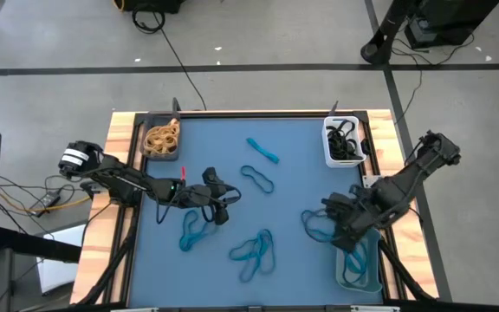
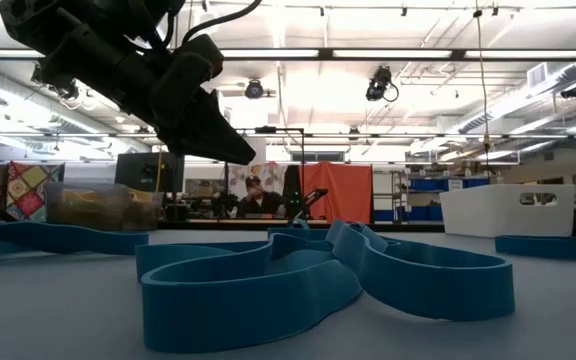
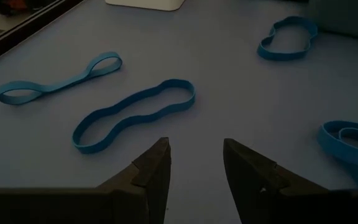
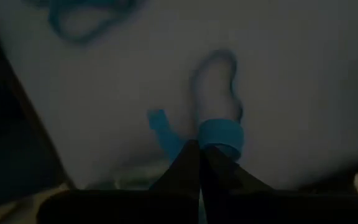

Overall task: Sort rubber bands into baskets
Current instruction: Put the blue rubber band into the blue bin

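The right gripper [image 4: 199,163] has its jaws pressed together on a blue rubber band [image 4: 221,138], near the grey-teal basket [image 1: 358,279]. The pinch looks thin, so the stretchy band could slip out or snag (a few bands already lie inside). The left gripper [image 3: 194,163] waits, jaws spread, over loose blue bands [image 3: 135,114].

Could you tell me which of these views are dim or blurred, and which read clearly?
The high view is evenly lit and sharp across the blue table mat. The low view is backlit by ceiling lights, leaving the left gripper a dark silhouette. The left wrist view is dim but sharp on a blue rubber band loop. The right wrist view is dark and blurred around the shut right gripper.
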